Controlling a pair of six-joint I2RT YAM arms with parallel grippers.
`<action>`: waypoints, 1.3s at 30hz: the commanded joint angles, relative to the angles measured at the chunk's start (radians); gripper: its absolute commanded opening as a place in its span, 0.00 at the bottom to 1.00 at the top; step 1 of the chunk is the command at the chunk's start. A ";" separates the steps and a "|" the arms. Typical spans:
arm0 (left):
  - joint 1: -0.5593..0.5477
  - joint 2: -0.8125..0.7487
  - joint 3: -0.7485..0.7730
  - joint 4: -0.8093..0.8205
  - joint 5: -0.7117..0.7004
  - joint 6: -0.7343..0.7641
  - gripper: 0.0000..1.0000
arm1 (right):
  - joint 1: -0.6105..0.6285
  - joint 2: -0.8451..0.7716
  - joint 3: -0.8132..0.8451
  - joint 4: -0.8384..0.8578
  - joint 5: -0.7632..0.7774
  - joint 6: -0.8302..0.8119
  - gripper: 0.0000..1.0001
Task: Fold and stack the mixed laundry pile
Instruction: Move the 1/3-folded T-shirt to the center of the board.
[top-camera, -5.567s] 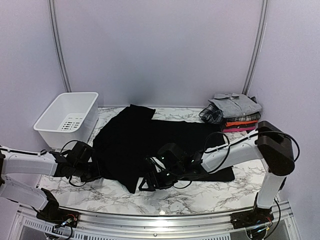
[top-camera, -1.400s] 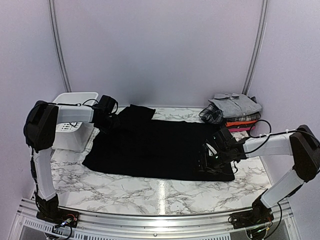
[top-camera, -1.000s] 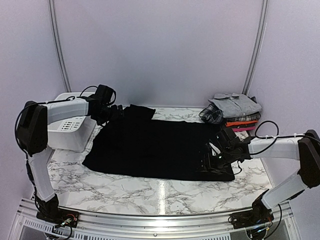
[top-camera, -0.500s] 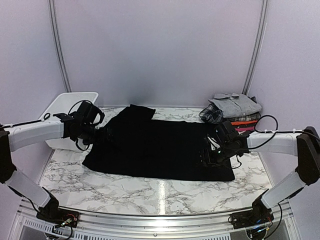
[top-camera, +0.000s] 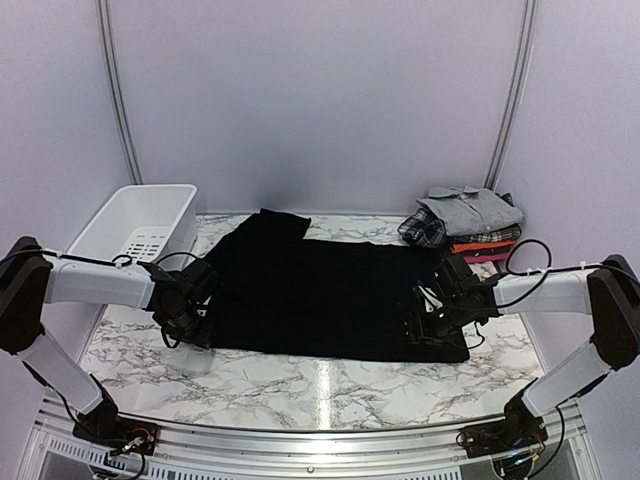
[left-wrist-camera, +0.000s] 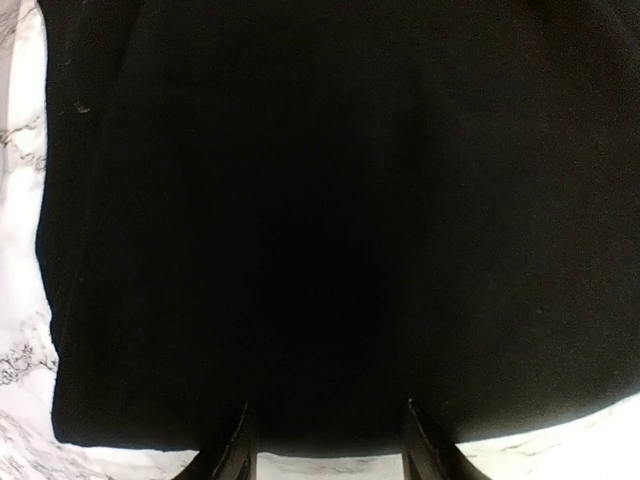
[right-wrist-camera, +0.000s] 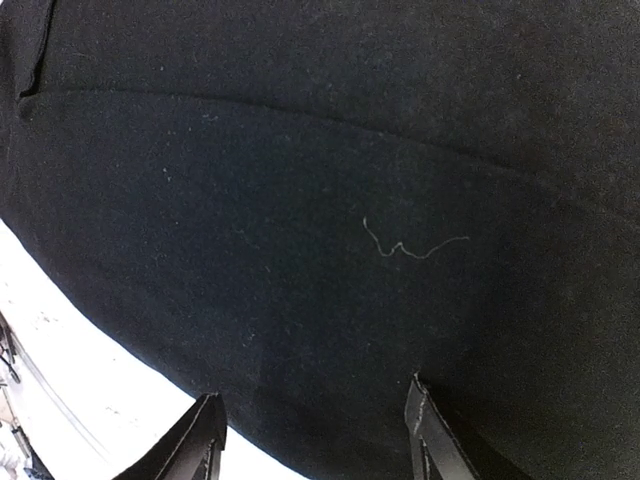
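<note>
The large black cloth (top-camera: 320, 290) lies spread flat across the marble table (top-camera: 330, 385). My left gripper (top-camera: 190, 318) is low at its near left corner. In the left wrist view the black cloth (left-wrist-camera: 330, 220) fills the frame and the left gripper (left-wrist-camera: 325, 450) has its fingertips apart astride the cloth's near edge. My right gripper (top-camera: 425, 325) hovers over the cloth's near right part. In the right wrist view the right gripper (right-wrist-camera: 315, 440) stands open just above the black cloth (right-wrist-camera: 330, 200), holding nothing. Folded pieces of the pile are stacked at the back right: grey shirt (top-camera: 472, 208), plaid piece (top-camera: 421, 231), red-pink piece (top-camera: 482, 251).
A white slotted basket (top-camera: 135, 228) stands at the back left, close to the left arm. Bare marble shows along the table's near edge, in front of the cloth. Straight metal rails (top-camera: 112, 100) rise at both back corners.
My left arm has swung from the cloth's far left corner by the basket down to its near left corner, and its jaws have narrowed. The right gripper has moved from the cloth's middle to its right part.
</note>
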 joint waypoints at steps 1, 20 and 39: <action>-0.070 0.038 0.003 -0.111 -0.012 -0.067 0.47 | -0.004 -0.001 -0.073 -0.132 0.011 0.040 0.62; -0.200 -0.295 0.012 -0.309 0.002 -0.314 0.51 | -0.004 -0.286 -0.063 -0.263 -0.010 0.127 0.73; -0.179 -0.102 -0.208 -0.081 0.112 -0.386 0.25 | 0.002 -0.099 -0.120 -0.134 -0.012 0.146 0.70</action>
